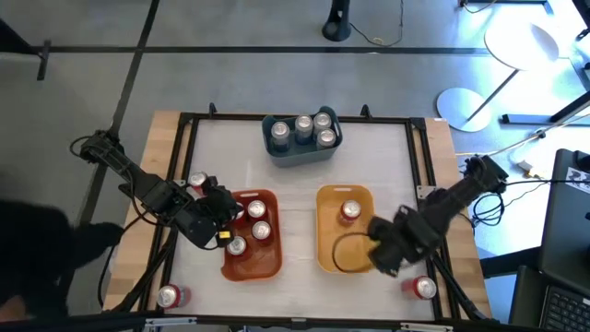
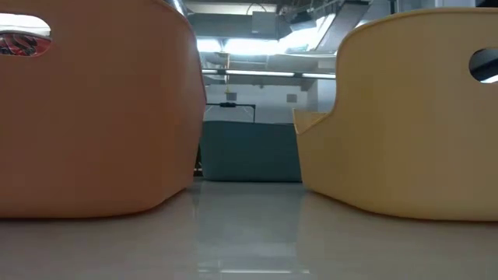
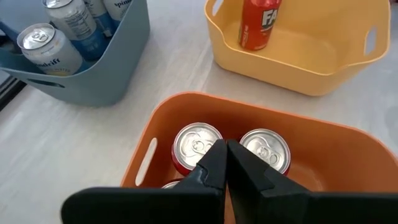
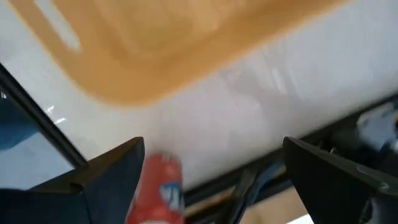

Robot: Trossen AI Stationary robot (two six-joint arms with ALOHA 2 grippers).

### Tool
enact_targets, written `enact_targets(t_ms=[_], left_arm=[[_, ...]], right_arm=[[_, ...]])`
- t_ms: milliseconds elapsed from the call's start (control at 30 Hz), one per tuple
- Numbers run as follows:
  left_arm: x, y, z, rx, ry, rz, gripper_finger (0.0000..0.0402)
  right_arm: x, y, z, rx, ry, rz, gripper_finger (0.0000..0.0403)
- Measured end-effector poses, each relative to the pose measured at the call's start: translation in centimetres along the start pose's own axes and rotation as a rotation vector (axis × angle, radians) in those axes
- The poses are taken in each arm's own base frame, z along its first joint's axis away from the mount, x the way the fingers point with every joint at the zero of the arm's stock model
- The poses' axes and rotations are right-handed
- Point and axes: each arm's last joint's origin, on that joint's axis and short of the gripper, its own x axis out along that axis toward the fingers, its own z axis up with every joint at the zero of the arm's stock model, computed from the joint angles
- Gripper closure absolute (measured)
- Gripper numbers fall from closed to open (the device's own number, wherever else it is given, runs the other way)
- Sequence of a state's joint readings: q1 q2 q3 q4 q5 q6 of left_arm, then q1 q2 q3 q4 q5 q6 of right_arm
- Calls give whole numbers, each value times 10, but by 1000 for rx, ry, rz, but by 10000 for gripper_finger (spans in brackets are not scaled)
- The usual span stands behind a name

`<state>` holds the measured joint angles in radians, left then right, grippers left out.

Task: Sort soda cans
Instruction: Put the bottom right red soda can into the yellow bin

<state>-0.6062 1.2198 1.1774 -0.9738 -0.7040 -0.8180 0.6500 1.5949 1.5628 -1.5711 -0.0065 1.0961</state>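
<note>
Four red cans [image 1: 258, 221] stand in the orange bin [image 1: 274, 267], two of them showing in the left wrist view [image 3: 198, 144]. One red can [image 1: 349, 211] stands in the yellow bin [image 1: 324, 231]. Several silver cans [image 1: 302, 129] stand in the blue bin [image 1: 300, 153]. Loose red cans sit on the table at the left [image 1: 196, 182], near left [image 1: 169, 295] and near right [image 1: 424, 287]. My left gripper [image 1: 228, 208] is shut above the orange bin's left side [image 3: 225, 155]. My right gripper [image 1: 387, 256] is open by the yellow bin's near right corner, with the near-right can [image 4: 163, 186] ahead of its fingers.
A black frame [image 1: 419, 157] borders the white work surface, and cables run along both wooden sides. In the low view the orange bin [image 2: 93, 117] and yellow bin [image 2: 405, 124] stand close, with the blue bin [image 2: 249, 152] behind the gap. A black cable [image 1: 346, 254] curls above the yellow bin.
</note>
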Motion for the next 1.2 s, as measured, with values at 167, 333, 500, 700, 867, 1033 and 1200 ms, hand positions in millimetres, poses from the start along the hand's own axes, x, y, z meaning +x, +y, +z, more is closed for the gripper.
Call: enact_targets(t_ms=[167,333,500,700,867,1033,1200], left_arm=[[0,-1,1,-13,-9,-2,400],[0,-3,3,-9,-33,-24,400],[0,-4,4,-7,-38,-28,400],[0,-5,5,-9,-46,-35,400],[0,-5,5,-9,-46,-35,400],[0,-5,5,-8,-46,-36,400],[0,-5,5,-3,-46,-35,400]], right_arm=[[15,14,-40,75,100,-36,24],[27,20,-69,129,174,-69,24],[37,27,-87,150,206,-9,24],[41,31,-101,203,180,69,24],[49,32,-115,215,180,72,24],[69,33,-122,237,184,80,24],[86,43,-122,222,197,158,24]])
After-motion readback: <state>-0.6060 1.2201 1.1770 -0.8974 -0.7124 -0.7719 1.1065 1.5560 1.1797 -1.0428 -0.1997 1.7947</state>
